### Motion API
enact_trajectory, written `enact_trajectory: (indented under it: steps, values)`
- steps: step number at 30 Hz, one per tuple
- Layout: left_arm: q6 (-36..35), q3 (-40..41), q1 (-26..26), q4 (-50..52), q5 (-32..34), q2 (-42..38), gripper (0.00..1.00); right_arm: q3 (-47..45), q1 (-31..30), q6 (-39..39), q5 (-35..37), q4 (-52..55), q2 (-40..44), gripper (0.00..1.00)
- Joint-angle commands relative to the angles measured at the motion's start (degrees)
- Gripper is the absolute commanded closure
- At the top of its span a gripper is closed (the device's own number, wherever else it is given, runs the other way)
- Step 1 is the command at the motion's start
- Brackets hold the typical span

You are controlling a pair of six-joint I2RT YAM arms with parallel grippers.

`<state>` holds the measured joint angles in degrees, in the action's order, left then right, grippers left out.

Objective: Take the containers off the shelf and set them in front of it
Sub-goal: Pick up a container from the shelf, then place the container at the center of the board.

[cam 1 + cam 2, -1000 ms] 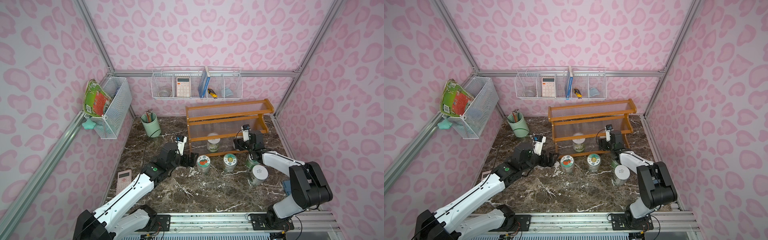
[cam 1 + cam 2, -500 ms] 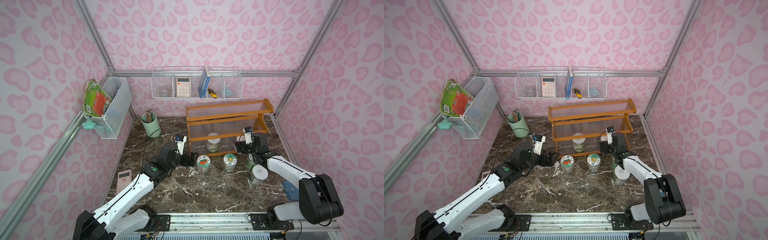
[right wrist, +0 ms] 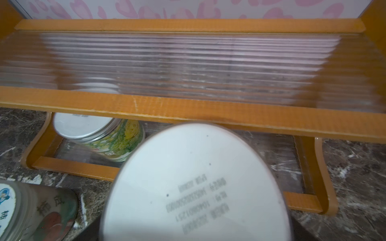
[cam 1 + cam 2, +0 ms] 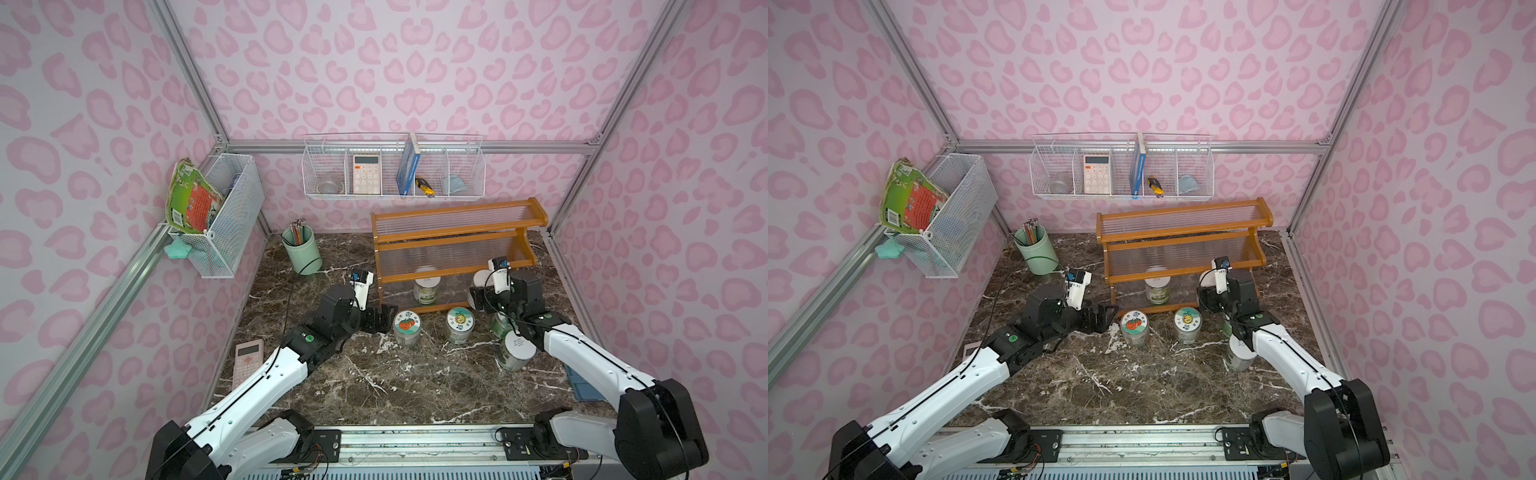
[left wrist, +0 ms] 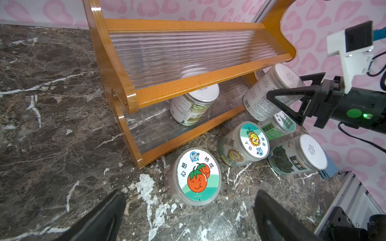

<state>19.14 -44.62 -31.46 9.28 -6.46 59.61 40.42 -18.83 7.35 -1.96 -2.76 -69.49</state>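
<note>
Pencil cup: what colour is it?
The cup is mint green, clearest in a top view.

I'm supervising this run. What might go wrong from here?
The right end effector holds a tilted jar close to the leaf-lid jar; lowering there may topple it. The open left end effector faces the tomato jar, which stands before the jar on the shelf; reaching past may knock it.

one jar [image 4: 427, 289] sits low on the shelf [image 4: 525, 245], four others [image 4: 407, 328] before it.

Left claw [image 4: 380, 319] gapes wide, held up; right claw [image 5: 284, 87] grips a tilted jar [image 5: 258, 102].
</note>
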Motion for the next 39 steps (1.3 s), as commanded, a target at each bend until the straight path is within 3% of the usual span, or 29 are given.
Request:
enact_trajectory:
  steps: [1,12,19,34,39]
  values:
    - [0.0,-0.5,0.1,-0.1,-0.3,0.1,0.01,-0.3,-2.1,1.0,2.4,0.9,3.8,0.21]
    - [-0.1,-1.2,0.1,0.3,-0.2,0.4,0.01,-2.5,-11.6,3.2,10.8,11.7,20.7,0.22]
    - [0.1,-1.2,0.1,0.3,0.3,0.6,0.01,-6.0,-22.9,11.1,17.2,18.0,28.1,0.22]
    - [0.3,-1.0,0.1,2.3,0.4,-1.2,0.0,-10.9,-44.2,25.6,35.6,18.2,24.6,0.22]
    - [0.3,-0.7,0.0,2.4,0.7,-1.9,0.01,-12.0,-45.8,28.0,36.1,18.9,24.3,0.22]
